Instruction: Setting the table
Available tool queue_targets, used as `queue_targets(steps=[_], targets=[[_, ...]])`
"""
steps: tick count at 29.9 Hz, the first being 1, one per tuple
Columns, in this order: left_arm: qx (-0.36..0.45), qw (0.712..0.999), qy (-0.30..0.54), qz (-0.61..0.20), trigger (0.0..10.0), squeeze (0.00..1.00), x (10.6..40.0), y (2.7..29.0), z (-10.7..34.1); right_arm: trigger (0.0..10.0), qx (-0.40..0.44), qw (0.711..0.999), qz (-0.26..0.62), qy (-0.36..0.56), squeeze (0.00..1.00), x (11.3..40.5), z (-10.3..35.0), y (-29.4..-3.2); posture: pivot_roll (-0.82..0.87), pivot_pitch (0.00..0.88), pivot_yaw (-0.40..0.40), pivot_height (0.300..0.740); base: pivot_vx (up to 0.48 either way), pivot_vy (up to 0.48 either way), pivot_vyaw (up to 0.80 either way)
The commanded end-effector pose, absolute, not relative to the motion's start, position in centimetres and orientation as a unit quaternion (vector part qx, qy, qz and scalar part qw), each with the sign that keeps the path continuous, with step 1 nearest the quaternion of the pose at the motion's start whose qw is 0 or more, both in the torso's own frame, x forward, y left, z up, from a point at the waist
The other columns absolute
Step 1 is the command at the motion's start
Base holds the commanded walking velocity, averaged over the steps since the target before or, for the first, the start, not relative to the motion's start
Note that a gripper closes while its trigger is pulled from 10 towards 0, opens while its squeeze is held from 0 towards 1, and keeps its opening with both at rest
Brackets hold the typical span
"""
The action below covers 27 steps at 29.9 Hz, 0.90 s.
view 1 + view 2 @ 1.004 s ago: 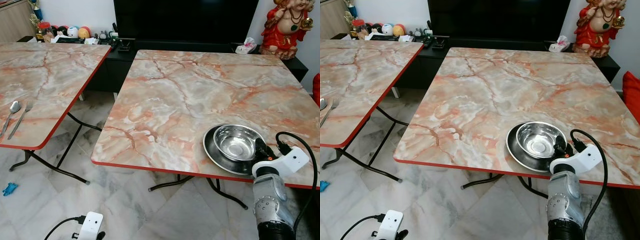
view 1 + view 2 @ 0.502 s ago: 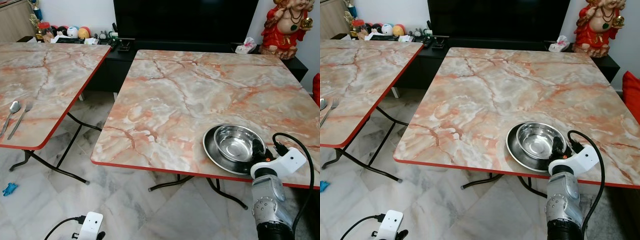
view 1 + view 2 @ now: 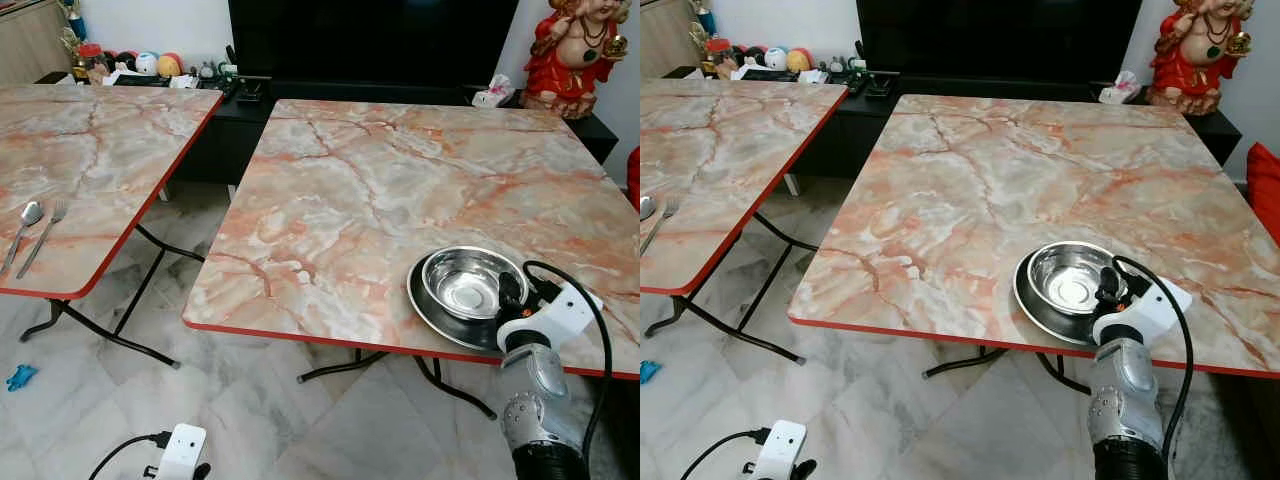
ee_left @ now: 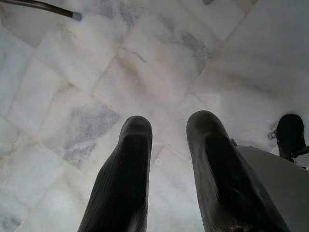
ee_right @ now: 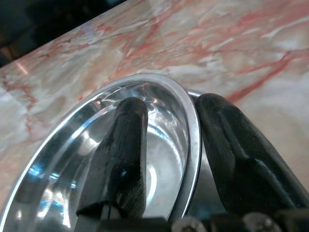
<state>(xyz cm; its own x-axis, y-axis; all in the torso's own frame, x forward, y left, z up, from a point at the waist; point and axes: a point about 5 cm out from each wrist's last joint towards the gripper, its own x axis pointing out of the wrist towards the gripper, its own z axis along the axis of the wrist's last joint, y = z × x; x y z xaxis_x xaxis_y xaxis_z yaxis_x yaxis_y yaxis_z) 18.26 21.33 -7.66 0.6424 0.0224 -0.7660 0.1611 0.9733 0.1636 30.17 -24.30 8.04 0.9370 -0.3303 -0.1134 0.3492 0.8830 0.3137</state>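
Far left desk: a spoon (image 3: 24, 222) and a fork (image 3: 45, 235) lie side by side near the front edge of the marble-patterned side desk (image 3: 100, 140), well apart from the dishes.

Floor: the left hand (image 4: 169, 159) hangs idle over pale marble tiles (image 4: 96, 72), its two black fingers apart and holding nothing.

Main desk: a second marble-patterned desk (image 3: 380, 190) with a red edge carries the dishes at its front right corner.

Bowl and plate: a shiny steel bowl (image 3: 462, 283) sits inside a dark steel plate (image 3: 430, 305), the pair just inside the desk's front edge.

Right hand: the right hand (image 5: 166, 159) straddles the bowl's near rim, one finger inside the bowl and one outside, between bowl and plate; the fingers are still open, the inner one clear of the rim wall, so it is not yet clamped on the bowl.

Background: a red figurine (image 3: 578, 50) stands on the dark cabinet behind the desk, at the far right.

Handling, as a judgement: thin steel of this kind should be light and stiff, not fragile, but smooth and slippery. The rim is the natural hold, to be pinched across the wall. A one-sided pinch may let the bowl tilt or slide, and the plate beneath could shift with it.
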Motion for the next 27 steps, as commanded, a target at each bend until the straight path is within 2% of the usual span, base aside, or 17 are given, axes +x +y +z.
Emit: queue_targets(steps=[1, 17, 27], targets=[[0.106, 0.896, 0.429, -0.036, 10.0, 0.00, 17.9, 21.7, -7.8, 10.0, 0.141, 0.973, -0.182, 0.033, 0.00, 29.9, 7.8, -24.5, 0.11, 0.000, 0.001, 0.740, 0.000, 0.000, 0.00], [0.105, 0.897, 0.429, -0.036, 10.0, 0.00, 17.9, 21.6, -7.8, 10.0, 0.079, 0.973, -0.215, 0.027, 0.00, 29.7, 8.1, -25.3, 0.11, 0.000, 0.000, 0.740, 0.000, 0.000, 0.00], [0.106, 0.901, 0.419, -0.026, 10.0, 0.00, 18.1, 21.9, -7.6, 10.0, -0.003, 0.983, -0.152, -0.101, 0.00, 28.9, 11.4, -23.2, 0.10, 0.000, -0.012, 0.740, 0.000, 0.000, 0.00]])
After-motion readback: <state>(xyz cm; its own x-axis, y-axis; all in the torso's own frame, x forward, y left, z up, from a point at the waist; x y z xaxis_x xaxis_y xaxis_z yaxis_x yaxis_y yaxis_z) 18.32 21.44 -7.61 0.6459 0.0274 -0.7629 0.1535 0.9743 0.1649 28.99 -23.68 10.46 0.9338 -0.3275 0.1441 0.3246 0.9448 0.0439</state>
